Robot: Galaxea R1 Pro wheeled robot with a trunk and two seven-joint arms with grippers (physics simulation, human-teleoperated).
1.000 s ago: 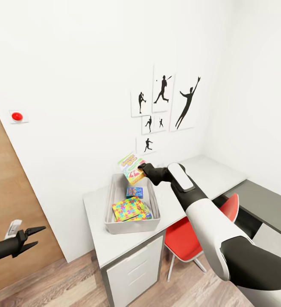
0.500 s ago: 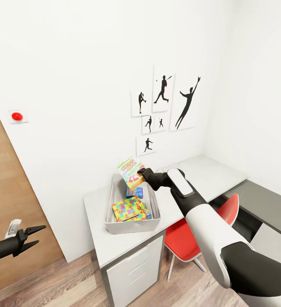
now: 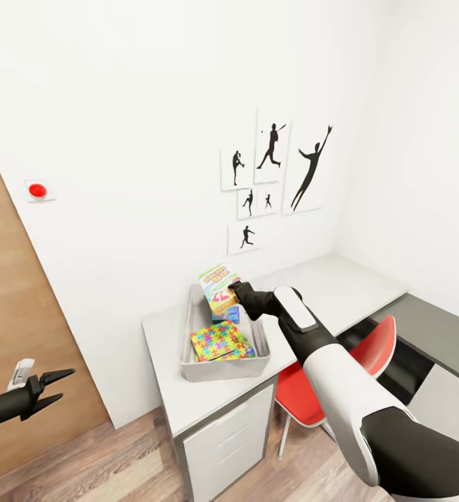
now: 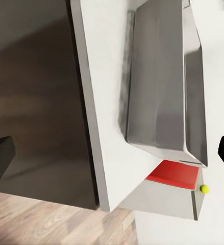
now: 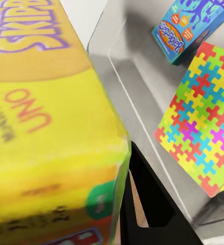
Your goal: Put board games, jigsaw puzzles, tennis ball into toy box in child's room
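Observation:
My right gripper (image 3: 236,293) is shut on the orange-green Skip-Bo board game (image 3: 218,286), holding it tilted over the far end of the grey toy box (image 3: 190,335) on the white table (image 3: 334,282). In the right wrist view the Skip-Bo board game (image 5: 45,117) looms close above the toy box (image 5: 127,66), with one black finger (image 5: 147,204) beside it. Inside lie a blue board game (image 3: 232,315) (image 5: 191,28) and a colourful jigsaw puzzle (image 3: 221,341) (image 5: 203,117). My left gripper (image 3: 51,388) hangs open and holds nothing, low at the left. A tennis ball (image 4: 204,188) shows small past the table's corner.
A red chair (image 3: 306,390) is tucked under the table, next to white drawers (image 3: 226,436). A wooden door (image 3: 13,328) stands at the left, with a red button (image 3: 37,189) on the wall. Black silhouette posters (image 3: 275,171) hang above the table. The left wrist view shows the toy box's outer wall (image 4: 163,76).
The right gripper has lowered the Skip-Bo box and drawn it closer over the toy box. The whole picture has shifted slightly, so the camera moved. The left arm has held still.

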